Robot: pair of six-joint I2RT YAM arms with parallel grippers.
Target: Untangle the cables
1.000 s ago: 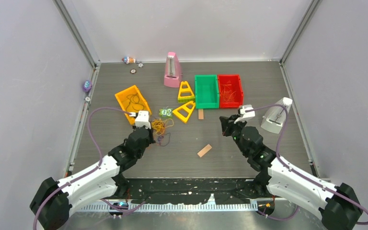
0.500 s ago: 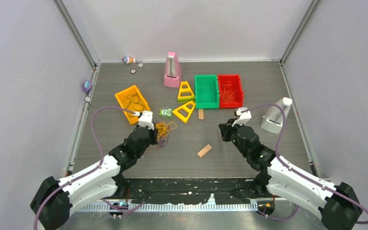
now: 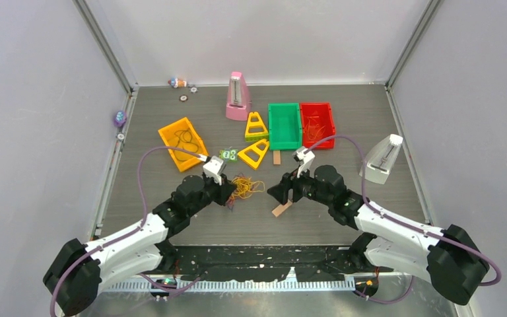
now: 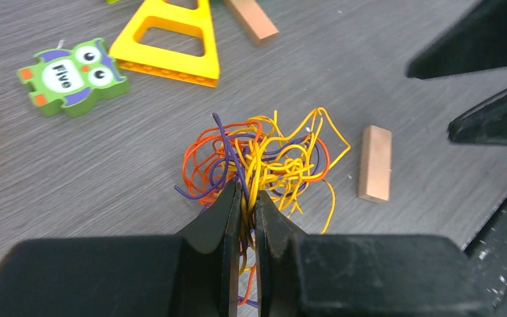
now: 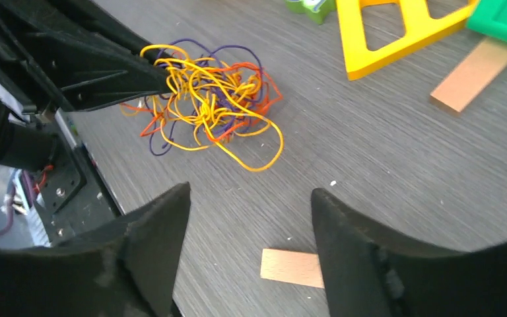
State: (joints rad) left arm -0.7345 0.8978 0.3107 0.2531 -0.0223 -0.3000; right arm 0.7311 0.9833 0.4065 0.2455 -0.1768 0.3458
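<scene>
Item: 1 tangle of thin yellow, orange-red and dark purple cables (image 4: 264, 155), held up above the grey wood-grain tabletop (image 4: 92, 178). The left gripper (image 4: 247, 198) was clamped on the tangle's near edge. The right gripper (image 5: 249, 195) was near it, jaws apart, empty.

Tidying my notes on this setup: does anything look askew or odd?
The orange bin sits skewed, while the green bin and red bin stand square, side by side. The cables are one knotted clump, pinched in the left gripper.
</scene>
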